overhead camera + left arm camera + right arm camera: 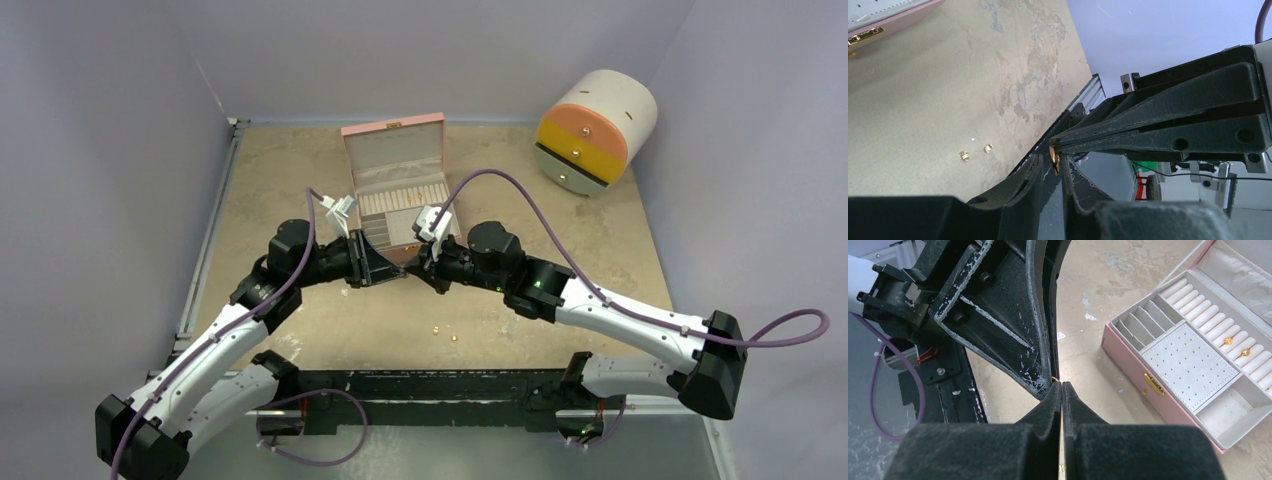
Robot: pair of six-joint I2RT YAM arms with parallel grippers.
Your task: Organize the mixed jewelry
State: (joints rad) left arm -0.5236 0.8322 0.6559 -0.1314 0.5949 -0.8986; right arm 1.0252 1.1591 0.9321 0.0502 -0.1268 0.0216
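Note:
A small gold ring (1054, 159) hangs edge-on from the tip of my right gripper (1054, 142), which is shut on it. It peeks out as a gold speck in the right wrist view (1055, 379). My left gripper (1055, 167) is narrowly open, with one finger on each side of the ring, and its left finger stands clear of it. The two grippers meet tip to tip (385, 268) (425, 262) above the table, just in front of the pink box. Two gold pieces (964, 156) (988, 148) lie on the table, and show in the top view (437, 327) (454, 338).
The open pink jewelry box (395, 180) stands just behind the grippers, its front wall (1148, 365) close by. Two gold pieces (1228, 341) (1245, 352) sit in its ring rolls. A round drawer unit (595, 130) stands at the back right.

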